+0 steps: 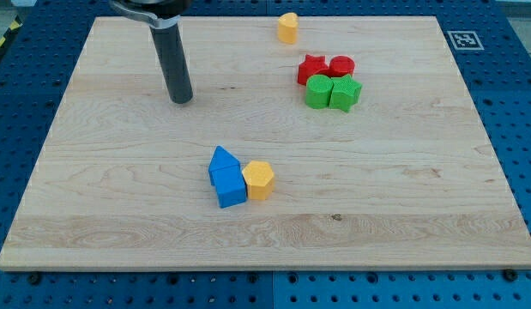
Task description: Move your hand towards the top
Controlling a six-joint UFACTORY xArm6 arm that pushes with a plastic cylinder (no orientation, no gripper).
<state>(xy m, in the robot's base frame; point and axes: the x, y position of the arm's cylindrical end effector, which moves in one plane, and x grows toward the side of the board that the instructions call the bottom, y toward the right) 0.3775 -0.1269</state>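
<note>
My tip (181,99) rests on the wooden board (93,197) in its upper left part, with no block touching it. Two blue blocks (226,177) sit pressed together near the middle, with a yellow hexagonal block (259,179) against their right side, well below and right of my tip. A yellow heart-like block (287,27) stands near the top edge. A red star block (312,69) and a red round block (341,66) sit above a green round block (318,91) and a green star block (344,93), all far right of my tip.
The board lies on a blue perforated table (514,103). A black-and-white marker tag (464,39) sits by the board's top right corner. The arm's dark rod (171,60) rises from the tip toward the view's top.
</note>
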